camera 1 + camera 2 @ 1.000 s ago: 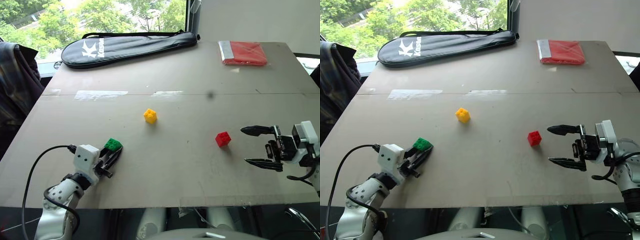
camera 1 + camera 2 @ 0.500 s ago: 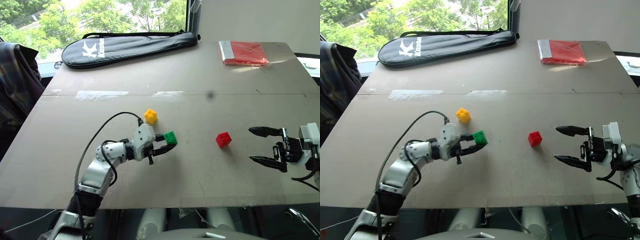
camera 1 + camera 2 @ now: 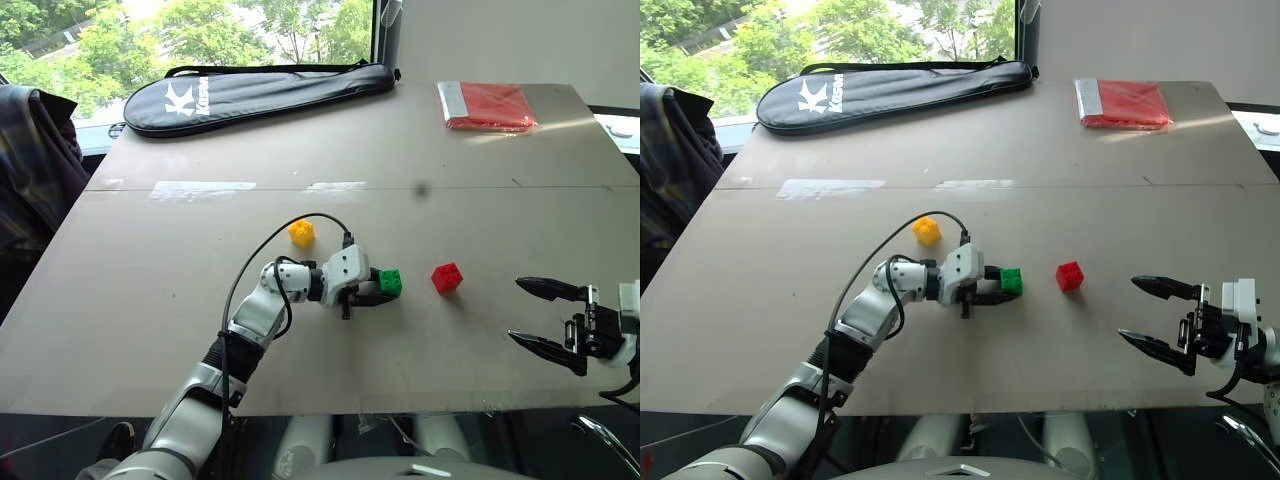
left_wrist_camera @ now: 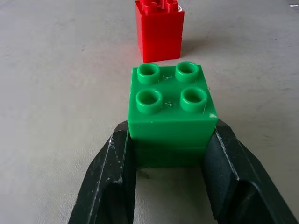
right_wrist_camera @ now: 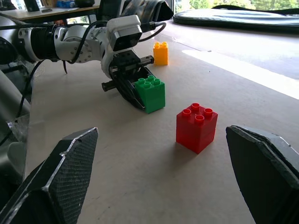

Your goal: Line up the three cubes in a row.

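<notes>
Green studded plastic cube pinched in left gripper, just beside red studded plastic cube, probably for the row. Yellow studded plastic cube sits farther off. Right gripper spread wide, empty.

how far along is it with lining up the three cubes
Partway. Done: the green cube is picked up and sits just left of the red cube, a small gap between them. In hand: the left hand is shut on the green cube. Left: release it, then bring the yellow cube, which sits farther back and to the left, into line. The right hand waits open.
</notes>
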Available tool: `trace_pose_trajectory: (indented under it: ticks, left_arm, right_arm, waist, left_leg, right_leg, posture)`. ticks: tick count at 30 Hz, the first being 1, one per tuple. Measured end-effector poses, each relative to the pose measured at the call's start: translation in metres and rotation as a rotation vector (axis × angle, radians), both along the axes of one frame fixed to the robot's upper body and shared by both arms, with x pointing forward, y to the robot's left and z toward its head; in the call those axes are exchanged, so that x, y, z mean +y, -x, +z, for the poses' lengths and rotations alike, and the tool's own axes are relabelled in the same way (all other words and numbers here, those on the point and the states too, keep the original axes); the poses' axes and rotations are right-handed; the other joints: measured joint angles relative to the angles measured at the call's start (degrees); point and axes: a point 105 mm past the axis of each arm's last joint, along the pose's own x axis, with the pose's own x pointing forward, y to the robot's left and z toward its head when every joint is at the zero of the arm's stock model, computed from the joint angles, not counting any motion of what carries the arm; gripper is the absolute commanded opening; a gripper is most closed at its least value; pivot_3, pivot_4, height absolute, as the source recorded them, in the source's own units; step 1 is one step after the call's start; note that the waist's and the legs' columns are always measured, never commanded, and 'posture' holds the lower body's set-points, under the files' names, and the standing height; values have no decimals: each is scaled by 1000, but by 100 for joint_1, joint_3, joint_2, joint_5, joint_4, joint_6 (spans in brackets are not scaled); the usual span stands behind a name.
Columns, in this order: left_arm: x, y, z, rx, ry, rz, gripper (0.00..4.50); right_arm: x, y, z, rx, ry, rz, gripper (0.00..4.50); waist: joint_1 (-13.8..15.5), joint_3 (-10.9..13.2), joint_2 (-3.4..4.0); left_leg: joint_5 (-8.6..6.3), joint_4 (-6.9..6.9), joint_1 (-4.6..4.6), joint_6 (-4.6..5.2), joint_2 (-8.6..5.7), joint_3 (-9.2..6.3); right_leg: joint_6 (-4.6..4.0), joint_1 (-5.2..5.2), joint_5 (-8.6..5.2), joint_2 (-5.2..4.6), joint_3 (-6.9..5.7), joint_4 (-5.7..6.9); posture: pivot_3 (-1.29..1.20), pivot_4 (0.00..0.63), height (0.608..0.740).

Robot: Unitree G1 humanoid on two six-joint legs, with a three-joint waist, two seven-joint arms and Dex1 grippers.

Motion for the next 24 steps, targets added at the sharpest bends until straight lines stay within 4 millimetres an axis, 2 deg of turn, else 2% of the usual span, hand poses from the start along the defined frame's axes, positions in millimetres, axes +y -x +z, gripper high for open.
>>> trace_pose_trajectory:
  ticks: [6, 17, 19, 21, 22, 24]
  left_arm:
    - [-7, -3, 0, 6, 14, -20, 1319]
    - [-15, -8, 1, 38, 14, -61, 1319]
    - [-15, -8, 1, 43, 14, -62, 2366]
    - [-15, -8, 0, 45, 14, -61, 3046]
    - [-15, -8, 0, 46, 14, -61, 3635]
    - [-15, -9, 1, 44, 14, -60, 4381]
  right_arm:
    - [-3, -1, 3, -13, -12, -58, 4500]
    - [2, -3, 8, -40, -12, -58, 4500]
    - [2, -3, 8, -39, -9, -58, 4500]
    - [2, -3, 8, -39, -10, -57, 4500]
    - [2, -3, 7, -38, -12, -57, 4500]
    - [2, -3, 7, -37, -13, -56, 4500]
  waist:
    - [9, 0, 0]
    - [12, 0, 0]
    - [11, 0, 0]
    - [10, 0, 0]
    - [10, 0, 0]
    - [9, -1, 0]
  left_leg:
    - [1, 2, 0, 0, -1, -3]
    - [1, 5, 0, 2, -4, -5]
    - [1, 5, 0, 2, -4, -5]
    - [1, 5, 0, 1, -4, -5]
    - [1, 5, 1, 2, -4, -5]
    - [1, 5, 1, 1, -4, -5]
  right_leg:
    - [1, 1, 0, 1, -4, 1]
    - [4, 5, 2, 1, -5, 1]
    - [5, 5, 2, 1, -5, 1]
    - [5, 5, 2, 1, -5, 1]
    - [5, 5, 2, 1, -5, 1]
    - [5, 5, 2, 1, -5, 1]
  posture:
    - [0, 150, 694]
    - [0, 150, 694]
    - [0, 150, 694]
    - [0, 150, 694]
    - [0, 150, 694]
    - [0, 150, 694]
